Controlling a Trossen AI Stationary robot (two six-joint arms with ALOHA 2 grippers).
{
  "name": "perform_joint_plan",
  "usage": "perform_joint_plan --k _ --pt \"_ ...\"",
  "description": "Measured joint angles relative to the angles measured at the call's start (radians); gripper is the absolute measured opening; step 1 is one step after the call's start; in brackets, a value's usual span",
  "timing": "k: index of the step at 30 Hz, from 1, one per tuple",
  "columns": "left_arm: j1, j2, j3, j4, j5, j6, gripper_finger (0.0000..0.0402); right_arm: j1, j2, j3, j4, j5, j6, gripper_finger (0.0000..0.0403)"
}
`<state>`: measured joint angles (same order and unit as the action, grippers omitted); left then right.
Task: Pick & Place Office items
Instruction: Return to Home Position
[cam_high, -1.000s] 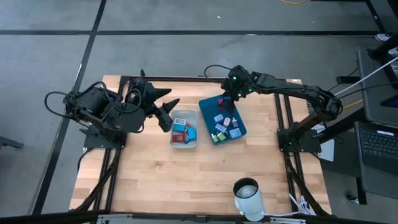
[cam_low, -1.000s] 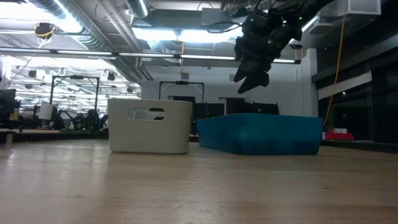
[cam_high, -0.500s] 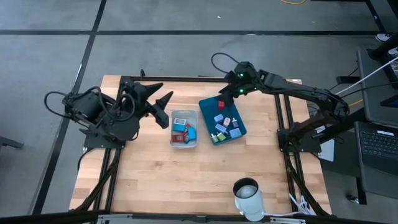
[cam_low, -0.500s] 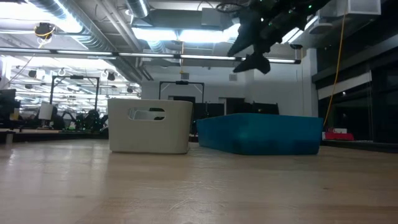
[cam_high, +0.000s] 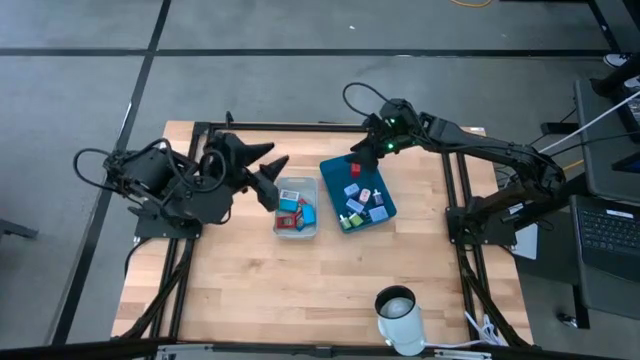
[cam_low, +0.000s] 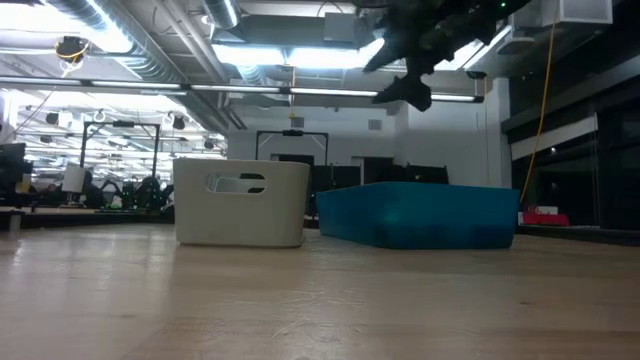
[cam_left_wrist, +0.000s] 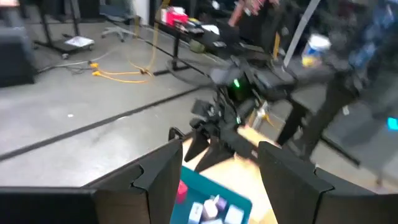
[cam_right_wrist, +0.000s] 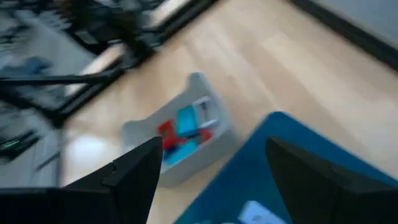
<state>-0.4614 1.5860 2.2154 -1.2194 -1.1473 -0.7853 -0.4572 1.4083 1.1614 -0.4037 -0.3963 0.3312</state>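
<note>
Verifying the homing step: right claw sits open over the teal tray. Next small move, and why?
Likely retract the right claw toward its base. It is open and empty, high above the teal tray; the coloured pieces lie in the tray and grey bin; the left claw waits open beside the bin.

Robotics lab, exposed ceiling ducts (cam_low: 140, 48), strip lights (cam_low: 262, 54), concrete floor (cam_high: 300, 90), wooden workbench (cam_high: 300, 290), laptop (cam_high: 608, 232)

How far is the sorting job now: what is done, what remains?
Done: the small pieces lie in the grey bin and teal tray; none shows loose on the table. In hand: nothing; the left tool beside the bin and right tool over the tray are open, empty. Left: apparently only parking both arms.
</note>
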Motion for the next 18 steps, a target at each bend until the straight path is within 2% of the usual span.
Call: perform_joint_plan --k 3,6,8,10,12,14,18 --pt "0.002 0.003 0.0 0.008 0.039 0.073 0.0207 -0.002 -0.002 0.0 0.079 -0.138 -0.03 0.0288" --pt "0.009 0.001 0.0 0.091 0.043 0.103 0.0207 0.015 -0.005 0.0 0.192 -0.257 -0.059 0.0288" --pt "-0.003 -0.007 0.0 0.131 0.066 0.234 0.0207 0.041 -0.023 0.0 0.277 -0.337 -0.084 0.0288" --pt "-0.032 -0.02 0.0 0.141 0.027 0.286 0.0208 0.077 -0.062 0.0 0.348 -0.376 -0.113 0.0288" --pt "-0.069 -0.049 0.0 0.133 -0.013 0.289 0.0208 0.109 -0.107 0.0 0.371 -0.352 -0.139 0.0288" --pt "-0.113 -0.078 0.001 0.092 -0.064 0.281 0.0208 0.137 -0.142 0.0 0.369 -0.266 -0.153 0.0288" --pt "-0.227 -0.1 0.0 -0.12 -0.179 0.134 0.0208 0.175 -0.194 0.0 0.375 -0.152 -0.178 0.0288"
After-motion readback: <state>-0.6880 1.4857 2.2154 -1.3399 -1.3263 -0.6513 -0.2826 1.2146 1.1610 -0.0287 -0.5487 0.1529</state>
